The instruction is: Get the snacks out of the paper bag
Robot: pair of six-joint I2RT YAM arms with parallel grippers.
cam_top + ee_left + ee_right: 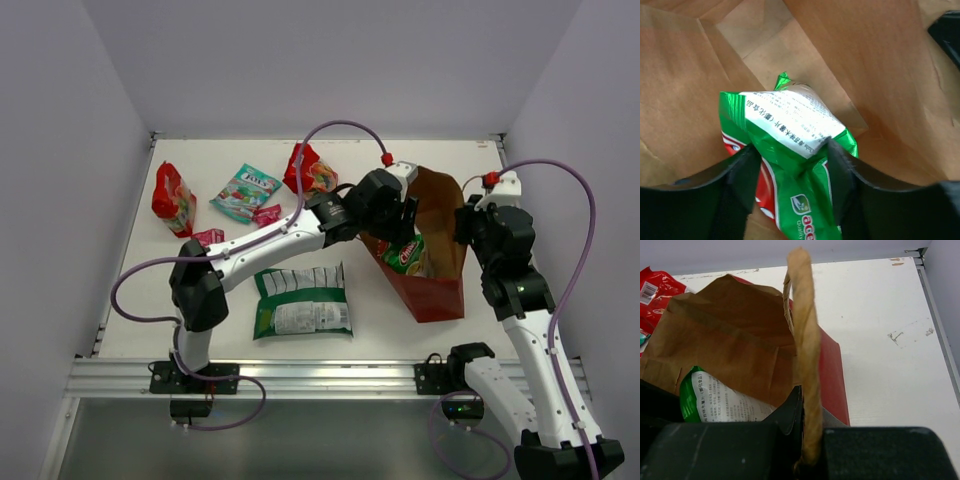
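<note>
The red paper bag (432, 292) stands open at right of centre, brown inside (855, 50). My left gripper (397, 215) reaches into its mouth; its fingers press both sides of a crumpled green chip bag (790, 120), also seen in the top view (405, 255) and in the right wrist view (710, 400). My right gripper (468, 225) is shut on the bag's twisted paper handle (805, 340) at the rim of the red wall (832, 375). On the table lie a second green chip bag (300, 300), two red bags (172, 198) (312, 170), a teal pouch (246, 192) and two pink sachets (267, 214) (208, 237).
White walls close the table on the left, back and right. A metal rail (300, 378) runs along the near edge. The left arm (260, 245) stretches across the table above the sachets. Purple cables loop over both arms.
</note>
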